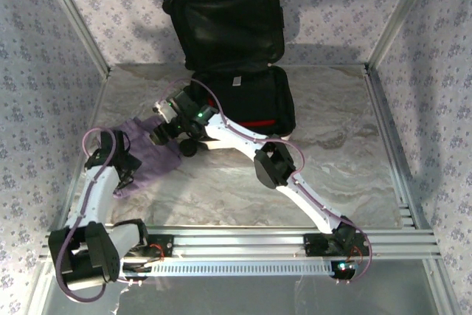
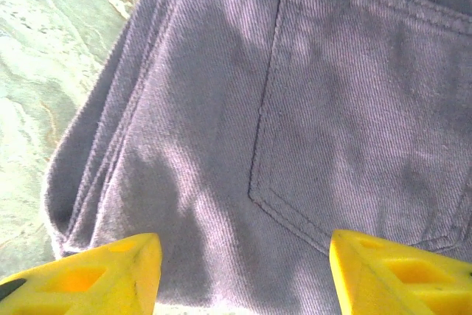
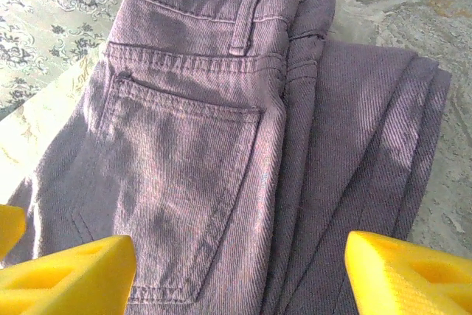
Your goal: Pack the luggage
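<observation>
**Figure. Open luggage and both grippers above the garment to be packed.**

The luggage stood open at the far side of the table, lid upright toward the back wall and black-lined base lying flat with its mouth facing up. A pair of folded purple jeans lay on the table off the near-left corner of that base. Whether the cloth touched the shell could not be told, as the right arm covered the gap.

The right gripper hung over the jeans close to that same corner of the luggage. Its yellow fingers were spread wide, with nothing between them. The left gripper hung over the end of the jeans farther from the luggage, also spread and holding nothing. The luggage thus lay beyond both tools and to their right, untouched by either.

Handling, as a judgement:
- **Shell:** it looked stiff, smooth and probably light, so a push on the base might slide it or roll it on its wheels.
- **Lid:** a knock might tip it shut.
- **Where to hold the luggage:** the firm rim or the handle would serve best — the soft lining would give.
- **Jeans:** they looked limp and layered, so a pinch across the thick folded edge or the waistband should lift all the layers together.
</observation>
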`<action>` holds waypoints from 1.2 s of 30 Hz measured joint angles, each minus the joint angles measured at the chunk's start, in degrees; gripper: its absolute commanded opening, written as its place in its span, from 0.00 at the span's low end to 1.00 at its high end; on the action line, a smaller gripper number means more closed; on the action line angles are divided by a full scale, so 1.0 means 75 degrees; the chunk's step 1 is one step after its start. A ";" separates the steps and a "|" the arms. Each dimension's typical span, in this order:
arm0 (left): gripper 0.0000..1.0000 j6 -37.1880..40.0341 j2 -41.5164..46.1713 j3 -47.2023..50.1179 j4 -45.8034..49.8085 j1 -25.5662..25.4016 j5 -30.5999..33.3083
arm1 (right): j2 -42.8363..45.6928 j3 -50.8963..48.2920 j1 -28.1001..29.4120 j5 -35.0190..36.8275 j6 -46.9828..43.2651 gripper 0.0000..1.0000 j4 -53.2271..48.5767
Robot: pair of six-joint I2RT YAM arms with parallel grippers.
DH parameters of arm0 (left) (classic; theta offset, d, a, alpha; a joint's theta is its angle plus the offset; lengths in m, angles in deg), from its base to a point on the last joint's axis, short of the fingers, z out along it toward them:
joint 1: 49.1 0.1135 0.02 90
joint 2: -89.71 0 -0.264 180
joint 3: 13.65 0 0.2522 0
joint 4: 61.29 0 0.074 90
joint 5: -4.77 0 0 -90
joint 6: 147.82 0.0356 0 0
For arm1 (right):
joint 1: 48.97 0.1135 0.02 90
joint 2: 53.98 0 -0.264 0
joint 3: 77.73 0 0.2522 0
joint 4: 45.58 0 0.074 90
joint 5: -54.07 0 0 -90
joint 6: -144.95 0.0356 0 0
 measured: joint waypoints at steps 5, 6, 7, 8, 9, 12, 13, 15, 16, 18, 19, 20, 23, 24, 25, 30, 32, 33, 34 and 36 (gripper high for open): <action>0.62 0.0000 0.0163 -0.0006 0.0029 0.0221 0.0047 | 0.0000 -0.0023 0.0143 0.0571 -0.0131 0.77 0.0073; 0.62 0.0003 0.0157 0.0003 0.0023 0.0300 0.0044 | 0.0000 -0.0041 0.0187 0.0662 -0.0134 0.77 0.0070; 0.62 0.0006 0.0157 0.0023 0.0003 0.0385 -0.0006 | 0.0000 -0.0085 0.0277 0.0813 -0.0131 0.77 0.0073; 0.62 0.0012 0.0157 0.0058 -0.0020 0.0455 -0.0020 | 0.0000 -0.0140 0.0356 0.0915 -0.0134 0.77 0.0093; 0.62 0.0026 0.0157 0.0105 -0.0041 0.0507 -0.0044 | 0.0000 -0.0227 0.0443 0.1014 -0.0131 0.77 0.0119; 0.62 0.0055 0.0052 0.0227 -0.0160 0.0554 -0.0160 | 0.0000 -0.0525 0.0647 0.1268 -0.0131 0.77 0.0146; 0.62 0.0079 -0.0038 0.0245 -0.0230 0.0554 -0.0213 | -0.0009 -0.0589 0.0702 0.1326 -0.0131 0.77 0.0134; 0.62 0.0093 -0.0181 0.0262 -0.0309 0.0548 -0.0289 | -0.0026 -0.0615 0.0778 0.1463 -0.0125 0.77 0.0119; 0.62 0.0102 -0.0254 0.0268 -0.0367 0.0548 -0.0323 | -0.0026 -0.0615 0.0781 0.1515 -0.0119 0.77 0.0119; 0.62 0.0117 -0.0326 0.0283 -0.0440 0.0548 -0.0358 | -0.0026 -0.0612 0.0769 0.1632 -0.0090 0.77 0.0122; 0.62 0.0119 -0.0329 0.0289 -0.0446 0.0548 -0.0370 | -0.0026 -0.0612 0.0740 0.1652 -0.0064 0.76 0.0119; 0.62 0.0119 -0.0326 0.0289 -0.0443 0.0548 -0.0376 | -0.0029 -0.0615 0.0720 0.1649 -0.0061 0.76 0.0117; 0.62 0.0122 -0.0300 0.0289 -0.0440 0.0548 -0.0350 | -0.0029 -0.0632 0.0659 0.1445 -0.0064 0.73 0.0125; 0.62 0.0122 -0.0280 0.0289 -0.0437 0.0551 -0.0344 | -0.0029 -0.0662 0.0644 0.1376 -0.0064 0.73 0.0128; 0.62 0.0122 -0.0230 0.0289 -0.0440 0.0551 -0.0329 | -0.0029 -0.0726 0.0644 0.1300 -0.0096 0.72 0.0128; 0.62 0.0119 -0.0017 0.0289 -0.0437 0.0565 -0.0140 | 0.0306 -0.1617 0.0790 0.1032 -0.0463 0.69 0.0691; 0.62 0.0122 -0.0029 0.0289 -0.0437 0.0586 -0.0064 | 0.0592 -0.2218 0.0877 0.0901 -0.0554 0.69 0.0924; 0.62 0.0134 -0.0038 0.0289 -0.0440 0.0600 -0.0032 | 0.0752 -0.2553 0.0915 0.0842 -0.0565 0.68 0.1023; 0.62 0.0143 -0.0044 0.0289 -0.0446 0.0600 -0.0015 | 0.0953 -0.2920 0.0962 0.0775 -0.0606 0.68 0.1110; 0.62 0.0143 -0.0117 0.0294 -0.0475 0.0621 -0.0006 | 0.1297 -0.3579 0.1020 0.0662 -0.0670 0.66 0.1332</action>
